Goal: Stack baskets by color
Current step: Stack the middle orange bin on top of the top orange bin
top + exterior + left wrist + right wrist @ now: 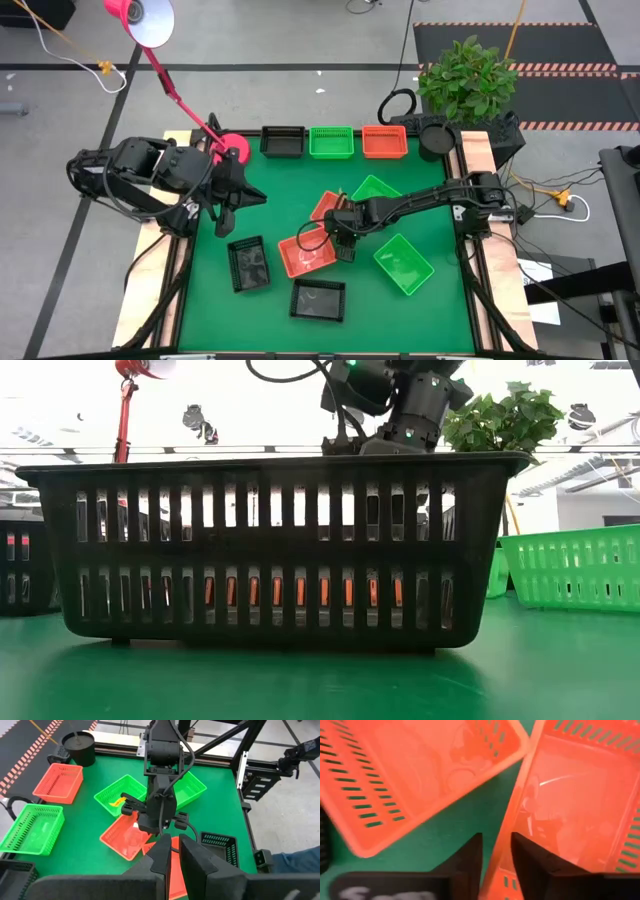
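Two orange-red baskets lie mid-table: one (326,204) farther back and one (305,254) nearer, both flat on the green mat. My right gripper (497,852) comes down between them and is closing on the farther one (124,836). Loose green baskets (403,264) (378,187) and black baskets (248,264) (318,299) lie around them. My left gripper (176,855) is shut and holds nothing, raised over the table's left side (232,198). My right gripper is closing on the rim of the farther orange-red basket's near wall (502,855). One finger (535,865) is inside the basket and one (470,862) outside. The fingers slant down from above and from the table's right. The basket's bottom rests on the mat.
Along the far edge stand a black basket (282,141), a green one (331,141) and an orange-red one (384,141). A pink lamp base (233,150) is at the far left, a potted plant (466,75) at the far right. The near black basket (270,550) fills the low view.
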You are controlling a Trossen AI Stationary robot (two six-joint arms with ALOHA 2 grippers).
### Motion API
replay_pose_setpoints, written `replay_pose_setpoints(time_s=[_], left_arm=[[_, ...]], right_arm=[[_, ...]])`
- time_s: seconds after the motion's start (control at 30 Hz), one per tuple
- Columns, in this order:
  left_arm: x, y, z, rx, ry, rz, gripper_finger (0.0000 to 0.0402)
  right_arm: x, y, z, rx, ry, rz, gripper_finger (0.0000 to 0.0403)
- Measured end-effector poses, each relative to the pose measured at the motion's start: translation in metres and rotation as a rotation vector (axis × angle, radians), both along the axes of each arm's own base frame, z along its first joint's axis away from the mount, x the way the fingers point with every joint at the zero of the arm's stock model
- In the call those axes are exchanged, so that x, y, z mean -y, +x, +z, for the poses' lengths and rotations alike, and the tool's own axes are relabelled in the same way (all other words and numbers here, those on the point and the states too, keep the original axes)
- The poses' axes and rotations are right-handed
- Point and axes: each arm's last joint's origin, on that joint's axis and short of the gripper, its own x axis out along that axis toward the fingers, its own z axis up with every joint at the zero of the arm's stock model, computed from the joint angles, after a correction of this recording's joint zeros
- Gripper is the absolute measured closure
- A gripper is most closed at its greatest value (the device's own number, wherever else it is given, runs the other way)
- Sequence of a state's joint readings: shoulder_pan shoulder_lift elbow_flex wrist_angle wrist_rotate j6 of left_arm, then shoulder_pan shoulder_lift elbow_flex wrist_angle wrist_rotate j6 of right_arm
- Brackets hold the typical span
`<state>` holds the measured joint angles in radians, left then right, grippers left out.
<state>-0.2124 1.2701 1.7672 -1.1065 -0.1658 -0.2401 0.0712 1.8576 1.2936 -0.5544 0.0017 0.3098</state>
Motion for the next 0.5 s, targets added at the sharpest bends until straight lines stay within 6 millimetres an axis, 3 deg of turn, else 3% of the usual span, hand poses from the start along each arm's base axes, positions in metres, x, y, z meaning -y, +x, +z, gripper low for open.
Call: replay_pose_setpoints(time_s=[0.2,0.5], left_arm=[[-0.006,0.001,0.000,0.000,0.016,0.018,0.0364],[-0.006,0.001,0.000,0.000,0.020,0.017,0.0364]], right_arm=[[0.004,-0.001,0.003,0.021,0.031,-0.078,0.0390],[0.009,-0.009,0.061,0.216,0.010,-0.126,0.0399]])
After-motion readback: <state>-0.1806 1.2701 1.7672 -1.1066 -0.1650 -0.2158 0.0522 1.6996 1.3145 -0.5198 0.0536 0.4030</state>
